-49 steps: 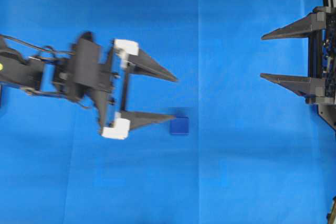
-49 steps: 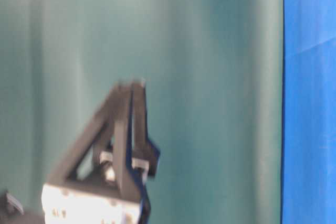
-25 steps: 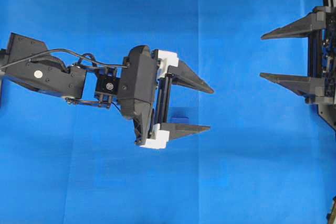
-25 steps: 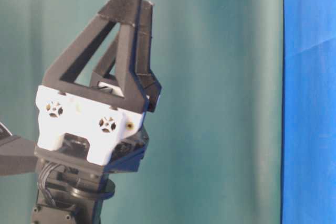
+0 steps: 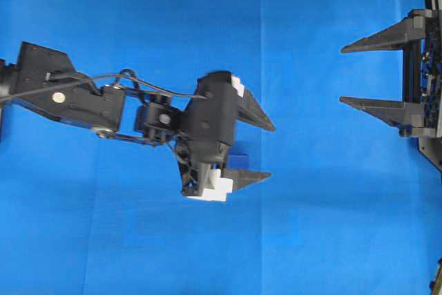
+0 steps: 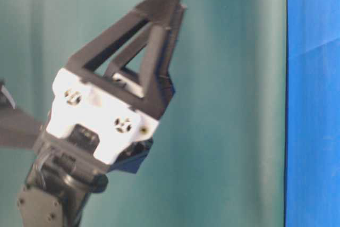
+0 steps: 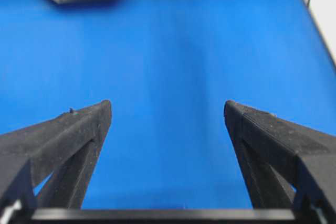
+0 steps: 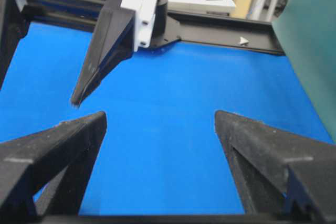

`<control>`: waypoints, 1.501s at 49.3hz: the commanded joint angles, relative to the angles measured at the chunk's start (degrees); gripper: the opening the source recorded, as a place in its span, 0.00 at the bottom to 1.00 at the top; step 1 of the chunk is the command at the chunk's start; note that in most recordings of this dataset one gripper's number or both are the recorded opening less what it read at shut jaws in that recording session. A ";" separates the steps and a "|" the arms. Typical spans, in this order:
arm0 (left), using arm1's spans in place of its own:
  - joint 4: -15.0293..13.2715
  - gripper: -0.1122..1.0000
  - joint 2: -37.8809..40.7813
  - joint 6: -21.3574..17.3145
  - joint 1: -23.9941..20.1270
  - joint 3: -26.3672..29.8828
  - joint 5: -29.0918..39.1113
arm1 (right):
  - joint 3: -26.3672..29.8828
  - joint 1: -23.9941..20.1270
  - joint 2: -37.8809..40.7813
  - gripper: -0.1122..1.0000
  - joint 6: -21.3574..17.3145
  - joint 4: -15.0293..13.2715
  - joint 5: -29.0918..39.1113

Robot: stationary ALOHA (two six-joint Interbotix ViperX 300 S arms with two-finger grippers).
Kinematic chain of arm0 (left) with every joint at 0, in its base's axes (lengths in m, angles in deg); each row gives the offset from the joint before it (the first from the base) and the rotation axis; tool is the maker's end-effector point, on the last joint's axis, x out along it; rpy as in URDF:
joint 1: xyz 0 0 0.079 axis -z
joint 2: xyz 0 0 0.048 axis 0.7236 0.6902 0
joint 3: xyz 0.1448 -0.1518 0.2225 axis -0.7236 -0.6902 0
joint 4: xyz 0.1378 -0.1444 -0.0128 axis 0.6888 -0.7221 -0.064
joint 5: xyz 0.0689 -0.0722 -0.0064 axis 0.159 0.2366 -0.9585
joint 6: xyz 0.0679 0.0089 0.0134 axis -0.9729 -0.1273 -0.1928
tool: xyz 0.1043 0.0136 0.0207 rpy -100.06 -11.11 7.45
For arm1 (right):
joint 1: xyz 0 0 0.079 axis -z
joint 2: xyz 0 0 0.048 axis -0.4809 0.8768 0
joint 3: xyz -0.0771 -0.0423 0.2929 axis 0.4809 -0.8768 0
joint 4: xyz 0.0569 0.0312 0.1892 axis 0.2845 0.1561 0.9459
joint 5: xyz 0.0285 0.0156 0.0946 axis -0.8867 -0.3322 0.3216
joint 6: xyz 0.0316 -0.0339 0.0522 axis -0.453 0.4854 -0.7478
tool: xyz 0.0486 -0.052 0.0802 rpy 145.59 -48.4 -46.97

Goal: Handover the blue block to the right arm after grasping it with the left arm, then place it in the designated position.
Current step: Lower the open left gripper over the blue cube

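Left hand (image 5: pixel 268 151) hovers with fingers apart above the blue block (image 5: pixel 239 159), which lies on the bench (image 5: pixel 138 18) partly hidden beneath it. Risk: descending off-centre, a fingertip strikes the block and pushes it away. Right hand (image 5: pixel 343 74) waits, fingers apart, well clear.

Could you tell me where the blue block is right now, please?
In the overhead view the blue block lies on the cloth just right of centre, mostly hidden under the open left gripper, between its fingers.
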 commanded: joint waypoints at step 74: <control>0.18 0.93 7.03 3.34 0.18 18.19 37.44 | 0.97 0.18 0.35 0.97 -0.09 0.18 -0.26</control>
